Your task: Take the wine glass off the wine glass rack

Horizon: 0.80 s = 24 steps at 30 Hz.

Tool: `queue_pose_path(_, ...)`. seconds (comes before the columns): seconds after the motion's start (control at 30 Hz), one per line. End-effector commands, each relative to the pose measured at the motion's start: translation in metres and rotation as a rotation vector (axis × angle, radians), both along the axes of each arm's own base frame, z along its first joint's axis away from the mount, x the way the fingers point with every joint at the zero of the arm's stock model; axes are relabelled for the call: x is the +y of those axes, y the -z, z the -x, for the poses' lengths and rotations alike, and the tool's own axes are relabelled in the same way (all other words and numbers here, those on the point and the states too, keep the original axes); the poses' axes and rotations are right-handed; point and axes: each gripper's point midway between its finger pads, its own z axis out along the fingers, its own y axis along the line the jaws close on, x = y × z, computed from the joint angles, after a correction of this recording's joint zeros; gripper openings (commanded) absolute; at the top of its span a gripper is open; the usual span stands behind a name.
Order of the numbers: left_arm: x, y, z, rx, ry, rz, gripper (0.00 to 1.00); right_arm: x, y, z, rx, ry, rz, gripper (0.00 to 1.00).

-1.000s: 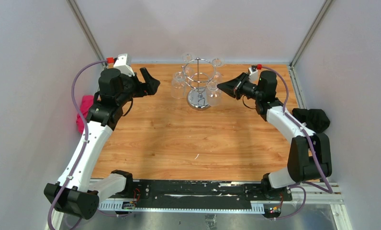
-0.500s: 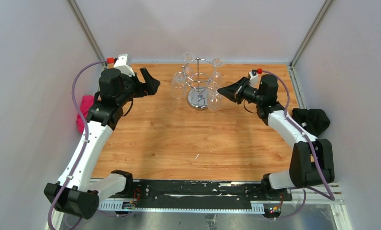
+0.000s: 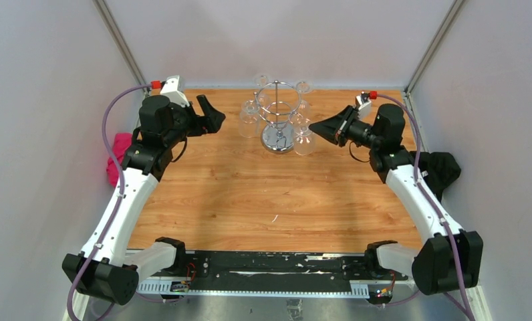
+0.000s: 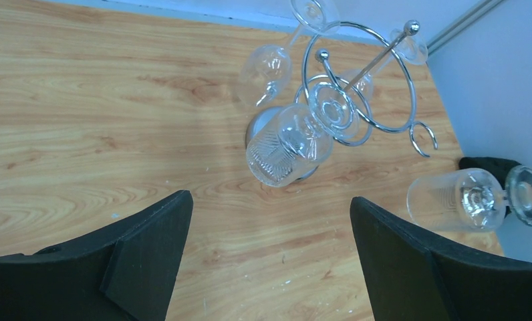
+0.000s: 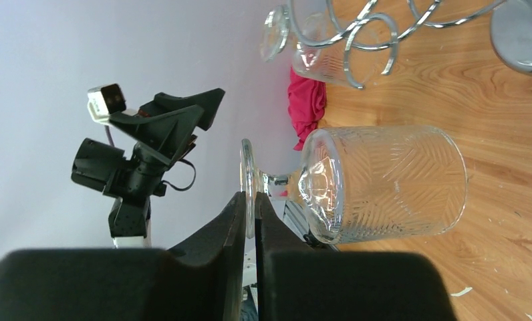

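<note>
The wine glass rack (image 3: pixel 277 110) stands at the back middle of the wooden table, a chrome ring on a post with a round base. In the left wrist view the wine glass rack (image 4: pixel 357 80) still carries other glasses. My right gripper (image 3: pixel 311 126) is shut on the flat foot of a patterned wine glass (image 3: pixel 304 142), which hangs just right of the rack, clear of its hooks. Up close, the right gripper (image 5: pixel 250 195) pinches the foot edge-on and the wine glass (image 5: pixel 383 184) lies sideways above the wood. My left gripper (image 3: pixel 210 115) is open left of the rack, nothing between its jaws (image 4: pixel 269 198).
Several other glasses (image 4: pixel 280 144) hang bowl-down from the rack. A pink cloth (image 3: pixel 119 157) lies at the table's left edge and a black cloth (image 3: pixel 440 167) at the right edge. Grey walls close in the back and both sides.
My right arm has drawn back to the right with the glass, carrying it a little away from the rack and nearer. The left arm has not moved.
</note>
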Motion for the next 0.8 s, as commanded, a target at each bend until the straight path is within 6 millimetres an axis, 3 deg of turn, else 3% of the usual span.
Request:
queue_pose_path(0.0,-0.009,0.002,0.001,0.006,0.041,0.027,0.94,-0.004,-0.058,0.025,-0.153,-0.031,-0.003,0.00)
queue_pose_path(0.3,-0.039,-0.022,0.014,-0.067,0.206,0.142,0.94,0.005,-0.132,0.054,-0.363,-0.081,-0.025,0.00)
queue_pose_path(0.6,-0.070,-0.043,0.034,-0.180,0.399,0.218,0.95,0.011,-0.153,0.045,-0.434,-0.107,-0.095,0.00)
queue_pose_path(0.77,-0.076,-0.053,0.041,-0.240,0.451,0.227,0.95,0.013,-0.167,0.046,-0.481,-0.130,-0.141,0.00)
